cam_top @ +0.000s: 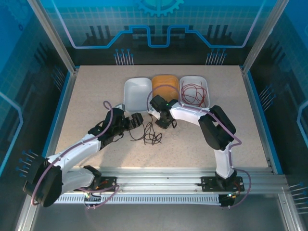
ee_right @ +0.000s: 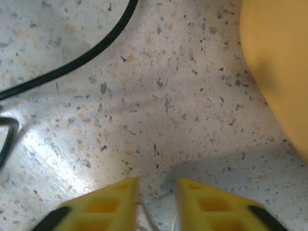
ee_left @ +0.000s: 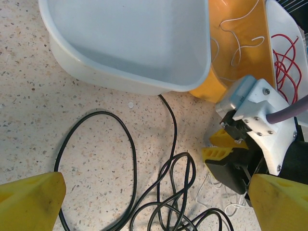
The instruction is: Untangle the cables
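Cables (cam_top: 151, 137) are sitting in 3 spots. Black tangle (ee_left: 134, 168) is lying loose on the speckled surface (cam_top: 96, 96), just in front of the trays and between the 2 grippers. 1 strand is running up to the base of the left white tray (ee_left: 134, 43), a wide loop is spreading left, and the rest is bunching at the bottom of the left wrist view. Red cables (cam_top: 193, 94) are coiling inside the right white tray (cam_top: 195, 77). Pale cables (ee_left: 236, 48) are curling inside the orange tray (cam_top: 161, 81) in the middle, and a few more pale strands are trailing on the surface under the right gripper (ee_right: 155, 192).

Left gripper (ee_left: 154, 202) is hovering low over the black tangle, jaws released and standing wide. Right gripper is pointing down beside the orange tray, close to the surface. Its jaws are sitting slightly apart, not clenched, with thin pale strands showing in the narrow gap. Can't tell whether those strands are touching either finger. Both grippers are sitting near each other, not touching.
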Controlling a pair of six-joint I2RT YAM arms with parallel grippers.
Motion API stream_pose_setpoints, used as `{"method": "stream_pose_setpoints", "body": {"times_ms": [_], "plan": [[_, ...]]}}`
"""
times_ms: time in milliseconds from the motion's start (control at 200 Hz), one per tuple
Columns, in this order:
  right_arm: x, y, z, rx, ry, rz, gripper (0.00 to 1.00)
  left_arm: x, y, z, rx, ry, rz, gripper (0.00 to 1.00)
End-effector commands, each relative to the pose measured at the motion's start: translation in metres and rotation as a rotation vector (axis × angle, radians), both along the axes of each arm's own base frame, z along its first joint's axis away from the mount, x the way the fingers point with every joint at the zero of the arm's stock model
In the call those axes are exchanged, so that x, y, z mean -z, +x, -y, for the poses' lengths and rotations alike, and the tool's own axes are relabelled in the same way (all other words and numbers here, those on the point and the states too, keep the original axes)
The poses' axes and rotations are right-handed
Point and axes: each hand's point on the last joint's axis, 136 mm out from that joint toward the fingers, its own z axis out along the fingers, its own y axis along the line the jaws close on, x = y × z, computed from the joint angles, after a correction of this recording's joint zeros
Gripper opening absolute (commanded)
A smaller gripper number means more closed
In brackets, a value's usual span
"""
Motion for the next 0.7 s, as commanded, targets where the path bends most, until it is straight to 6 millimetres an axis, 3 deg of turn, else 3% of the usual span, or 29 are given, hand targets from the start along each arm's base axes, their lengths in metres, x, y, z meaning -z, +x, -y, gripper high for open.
{"method": "stream_pose_setpoints", "body": {"times_ms": [0, 115, 400, 495, 695], "plan": [[0.000, -0.007, -0.004, -0.033, -0.004, -0.035, 0.11, 0.002, -0.003, -0.006, -0.016, 0.006, -0.005, 0.99], [-0.020, -0.005, 0.000, 0.001, 0.010, 0.006, 0.01, -0.001, -0.003, -0.006, -0.008, 0.016, 0.000, 0.99], [-0.116, -0.003, 0.016, 0.090, 0.095, 0.183, 0.00, -0.018, 0.001, 0.003, 0.062, 0.024, 0.047, 0.99], [-0.143, -0.007, 0.020, 0.111, 0.130, 0.213, 0.00, -0.028, 0.001, 0.016, 0.146, 0.010, 0.088, 0.99], [-0.188, -0.016, 0.020, 0.138, 0.231, 0.240, 0.00, -0.056, -0.009, 0.061, 0.432, -0.056, 0.200, 0.99]]}}
